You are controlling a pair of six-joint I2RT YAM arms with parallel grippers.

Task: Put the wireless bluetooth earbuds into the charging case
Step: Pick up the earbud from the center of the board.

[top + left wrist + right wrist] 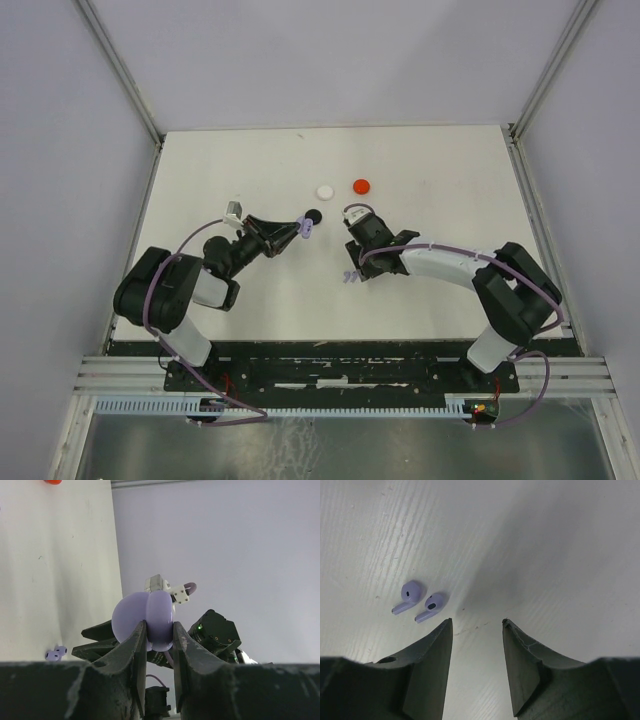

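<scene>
Both earbuds (432, 604) loose on desk (545, 540), none seated; left end effector (160, 630) clamps lavender case (142, 615); right end effector (476, 625) half-open, empty, just beside them.

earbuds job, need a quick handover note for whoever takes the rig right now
Left gripper: shut on the lavender charging case, held up off the table.
Right gripper: open and empty, low over the table.
Lavender earbuds: both lie side by side on the table, just beside the right gripper's fingertips, not touched.
Done: case is in hand.
Left: pick up each earbud and seat it in the case.
</scene>
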